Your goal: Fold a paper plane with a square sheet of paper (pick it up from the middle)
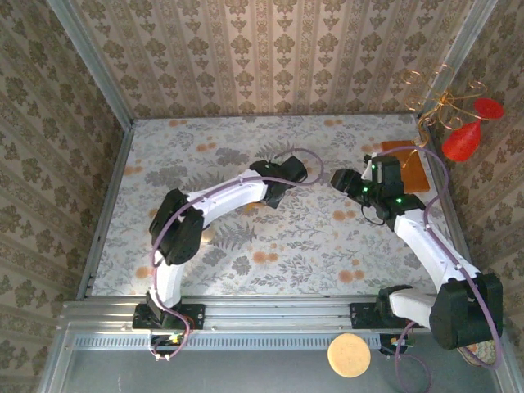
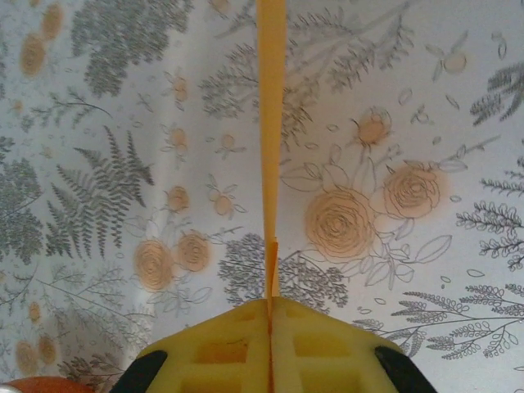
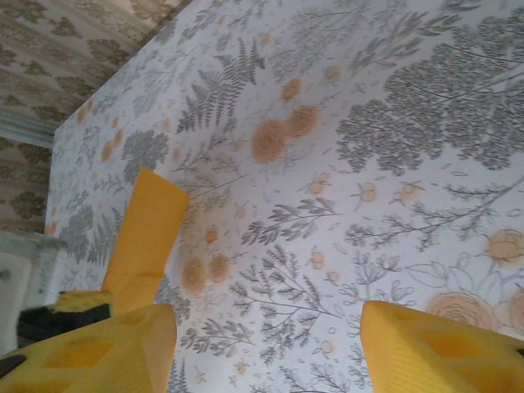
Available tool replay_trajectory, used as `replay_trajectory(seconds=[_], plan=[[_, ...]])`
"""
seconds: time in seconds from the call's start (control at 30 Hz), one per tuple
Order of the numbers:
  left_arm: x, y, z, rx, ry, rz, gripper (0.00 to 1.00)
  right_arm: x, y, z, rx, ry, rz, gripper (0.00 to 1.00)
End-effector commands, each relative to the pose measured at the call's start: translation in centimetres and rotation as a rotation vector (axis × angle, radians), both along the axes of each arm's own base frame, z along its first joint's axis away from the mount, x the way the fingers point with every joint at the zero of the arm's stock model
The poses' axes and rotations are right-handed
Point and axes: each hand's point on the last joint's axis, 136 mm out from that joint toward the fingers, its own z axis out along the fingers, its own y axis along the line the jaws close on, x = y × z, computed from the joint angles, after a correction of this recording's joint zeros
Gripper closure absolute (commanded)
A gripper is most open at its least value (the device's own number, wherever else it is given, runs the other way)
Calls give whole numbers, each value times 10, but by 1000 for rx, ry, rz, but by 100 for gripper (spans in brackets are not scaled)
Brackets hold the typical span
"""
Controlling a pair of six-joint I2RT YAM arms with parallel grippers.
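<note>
- My left end effector [image 2: 269,315] clamps the folded sheet of paper [image 2: 271,123] edge-up over the counter [image 2: 98,205], its long axis running straight ahead.
- My right end effector [image 3: 266,327] hangs released close by, with the sheet to its left.

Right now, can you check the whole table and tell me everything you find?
Surface: floral tablecloth, lying flat.
Job's things: orange-yellow paper, seen edge-on from the left wrist.
Clutter: brown-orange board at the far right corner; round tan disc on the near rail.
Pincers: left pincer shut on the paper; right pincer open, holding nothing.
Cables: purple cable by the right arm's base.
Surroundings: patterned walls; gold wire ornament with a red funnel-shaped piece at the far right.
</note>
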Motion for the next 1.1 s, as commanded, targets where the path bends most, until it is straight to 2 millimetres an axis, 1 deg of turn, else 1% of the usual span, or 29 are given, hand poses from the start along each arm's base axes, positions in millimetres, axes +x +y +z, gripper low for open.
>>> replay_trajectory(seconds=[0.0,0.03,0.1,0.2,0.27,0.3,0.43,0.53,0.6,0.63,0.67,0.7,0.8,0.87,0.9,0.97,1.07], plan=[[-2,-11,-5,-39,43,-12,89,-7,-13,-7,-13,28,-55,37],[-5,-18,-12,-78,75,-13,87,-7,-14,-8,-17,31,-56,37],[-14,-39,-25,-201,169,-37,79,-7,-14,-8,-24,37,-49,37],[-24,-60,-28,-374,256,-51,69,-7,-11,-9,-24,43,-29,37],[-26,-65,-23,-467,293,-45,64,-6,-7,-11,-15,48,-5,37],[-26,-65,-17,-512,300,-39,62,-5,-4,-12,-6,50,11,37],[-20,-56,9,-705,323,7,53,-3,15,-23,29,93,67,39],[-13,-32,26,-788,293,73,44,-3,47,-32,30,118,136,40],[-7,-9,33,-807,261,131,40,-4,79,-39,26,133,200,40],[-5,1,35,-811,245,154,38,-5,93,-43,27,142,230,42],[-3,13,37,-816,229,184,35,-5,109,-53,23,167,258,43],[-1,25,38,-823,213,213,33,-6,127,-57,23,173,292,44],[1,55,42,-846,174,283,28,-9,167,-74,8,213,360,48],[1,72,43,-856,148,321,21,-10,191,-82,9,228,403,50],[1,81,44,-861,130,336,16,-10,202,-86,3,237,423,51],[-1,91,45,-862,112,350,9,-10,219,-95,-15,257,451,53],[-4,98,48,-866,92,352,3,-9,235,-111,-34,288,471,56]])
